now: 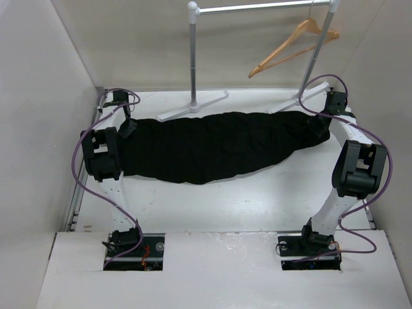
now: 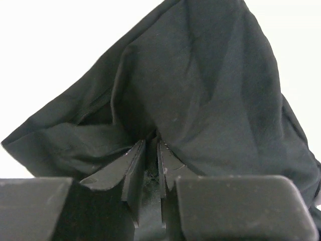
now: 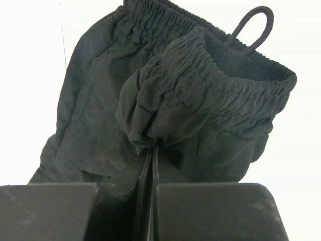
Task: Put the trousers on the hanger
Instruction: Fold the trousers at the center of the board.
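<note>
on the white table (image 1: 257, 199), black trousers (image 1: 212, 148) stretched out, left gripper (image 2: 152, 144) pinching their cloth, right gripper (image 3: 154, 150) clamping waistband (image 3: 220, 90)

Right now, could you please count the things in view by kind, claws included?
Trousers: 1
Hanger: 1
Clothes rail: 1
Claws: 2 (left claw, right claw)
Total: 5

Matt black soft cloth trousers (image 1: 212, 148), gathered elastic waistband (image 3: 220, 95), smooth pale wood hanger (image 1: 283, 46), shiny silver metal rail (image 1: 257, 8), matt white bench (image 1: 257, 199)
</note>
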`<move>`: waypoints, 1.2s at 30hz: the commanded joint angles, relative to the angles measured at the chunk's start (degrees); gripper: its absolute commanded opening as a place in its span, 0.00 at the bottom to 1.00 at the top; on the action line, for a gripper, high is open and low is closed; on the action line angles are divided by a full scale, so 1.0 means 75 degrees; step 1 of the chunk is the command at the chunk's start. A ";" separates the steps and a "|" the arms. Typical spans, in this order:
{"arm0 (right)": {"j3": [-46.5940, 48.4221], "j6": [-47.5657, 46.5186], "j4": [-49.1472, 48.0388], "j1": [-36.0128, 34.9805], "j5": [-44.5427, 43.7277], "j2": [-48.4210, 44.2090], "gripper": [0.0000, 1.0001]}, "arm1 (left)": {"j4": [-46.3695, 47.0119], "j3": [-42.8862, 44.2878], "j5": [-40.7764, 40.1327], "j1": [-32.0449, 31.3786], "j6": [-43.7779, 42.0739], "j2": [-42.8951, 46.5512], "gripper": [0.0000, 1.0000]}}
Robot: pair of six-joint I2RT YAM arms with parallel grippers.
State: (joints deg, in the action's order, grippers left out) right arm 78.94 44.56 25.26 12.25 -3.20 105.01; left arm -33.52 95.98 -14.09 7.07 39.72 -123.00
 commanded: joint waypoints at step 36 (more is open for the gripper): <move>0.2621 0.0106 0.0452 0.0095 0.0110 0.0598 0.03 | -0.1261 0.2422 -0.0747 0.0352 0.0164 0.1332 0.00</move>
State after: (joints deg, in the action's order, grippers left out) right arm 92.84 44.99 27.42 12.58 -2.52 106.67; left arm -41.43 109.69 -18.24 8.67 40.25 -108.66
